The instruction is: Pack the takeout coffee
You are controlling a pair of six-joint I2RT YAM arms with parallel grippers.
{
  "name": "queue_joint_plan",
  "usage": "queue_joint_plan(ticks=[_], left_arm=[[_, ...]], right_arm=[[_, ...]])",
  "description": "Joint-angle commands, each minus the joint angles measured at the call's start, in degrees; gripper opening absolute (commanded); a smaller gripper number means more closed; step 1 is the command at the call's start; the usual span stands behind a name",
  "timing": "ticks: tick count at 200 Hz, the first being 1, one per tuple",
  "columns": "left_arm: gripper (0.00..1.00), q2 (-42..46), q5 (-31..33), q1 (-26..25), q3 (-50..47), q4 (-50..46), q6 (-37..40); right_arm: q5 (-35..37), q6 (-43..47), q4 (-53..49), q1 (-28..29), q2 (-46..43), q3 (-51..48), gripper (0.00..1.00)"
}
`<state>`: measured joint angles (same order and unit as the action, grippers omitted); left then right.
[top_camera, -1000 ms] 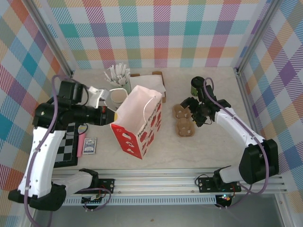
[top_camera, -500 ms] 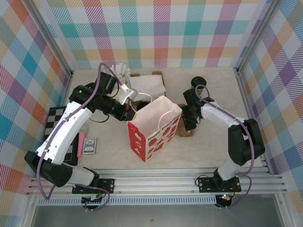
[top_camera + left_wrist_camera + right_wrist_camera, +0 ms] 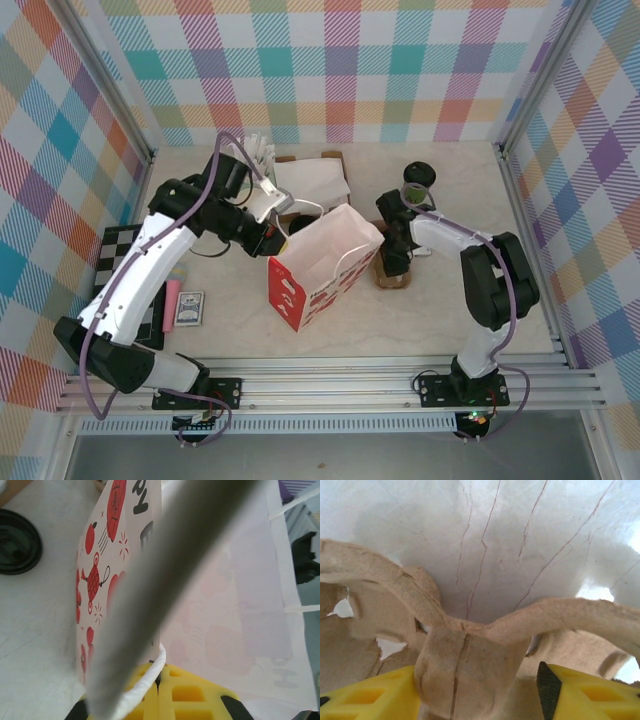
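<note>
**Right gripper at the carrier's post, left holding the bag up**

Seen from above, the left gripper was shut tight on the white string handle of a red-and-white paper bag, holding it upright with its mouth open. Just right of the bag lay a tan pulp carrier. The right gripper was down on it. Its wrist camera showed the yellow fingers partly open on either side of the carrier's centre post, with a gap on one side, so nothing was clamped yet. The cup, green with a black lid, stood at the back of the table, close behind the right arm and outside the bag.

The step looked like taking hold of the carrier. To do it well, the fingers should probably close squarely on the post, low where the pulp is thickest, then lift straight up. The arm should stay clear of the cup behind it. The left gripper should hold the bag steady.
</note>
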<state>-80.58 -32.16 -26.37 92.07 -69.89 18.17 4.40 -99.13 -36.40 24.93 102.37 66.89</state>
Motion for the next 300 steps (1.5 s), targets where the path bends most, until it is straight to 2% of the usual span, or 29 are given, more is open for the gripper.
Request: queue_joint_plan(ticks=[1, 28, 47, 68, 99, 138, 209, 224, 250, 270, 280, 300], left_arm=[[0.05, -1.44, -8.9, -0.14, 1.33, 1.64, 4.26], [0.05, -2.87, -10.93, -0.34, 2.76, 2.25, 6.97], [0.05, -4.46, -11.26, -0.35, 3.99, 1.69, 8.18], [0.05, -6.53, -13.96, -0.44, 5.78, -0.23, 11.34], [0.05, -9.08, -14.09, -0.41, 7.82, -0.06, 13.04], [0.05, -11.38, -12.21, -0.28, 9.53, -0.53, 13.82], [0.04, -8.58, -8.12, 0.53, 4.7, 0.98, 11.85], [0.11, -9.27, -7.21, 0.55, 4.84, 1.93, 10.47], [0.13, -12.49, -6.66, 0.77, 7.76, 1.62, 7.69], [0.28, -13.9, -9.08, 0.92, 9.26, 1.43, 7.01], [0.43, -13.62, -12.15, 1.35, 9.1, 1.51, 7.86], [0.64, -11.69, -16.79, 2.65, 8.05, 3.11, 8.8]], right_arm=[[3.5, 0.23, -0.69, 0.54, 1.54, 0.88, 0.57], [4.21, 1.37, -0.41, 0.51, 2.29, 0.11, 0.53], [3.86, 1.44, -0.53, 0.47, 2.51, -0.81, 0.47], [5.36, 2.97, -0.9, 0.39, 0.37, -2.38, 0.41], [9.65, 8.05, -2.3, -0.81, -4.34, -5.17, 0.35], [10.51, 13.2, -1.99, -5.58, -10.03, -10.72, 0.32], [14.94, 31.22, -1.43, -13.33, -22.73, -13.1, 0.28], [15.69, 35.38, -1.14, -14.15, -26.22, -12.63, 0.28], [16.49, 42.62, -1.01, -14.29, -31.95, -10.69, 0.28], [13.84, 50.13, -0.96, -14.29, -35.92, -8.13, 0.27], [11.82, 54.07, -1.15, -14.29, -37.84, -6.46, 0.27], [6.03, 62.18, -1.68, -14.27, -40.1, -2.38, 0.28]])
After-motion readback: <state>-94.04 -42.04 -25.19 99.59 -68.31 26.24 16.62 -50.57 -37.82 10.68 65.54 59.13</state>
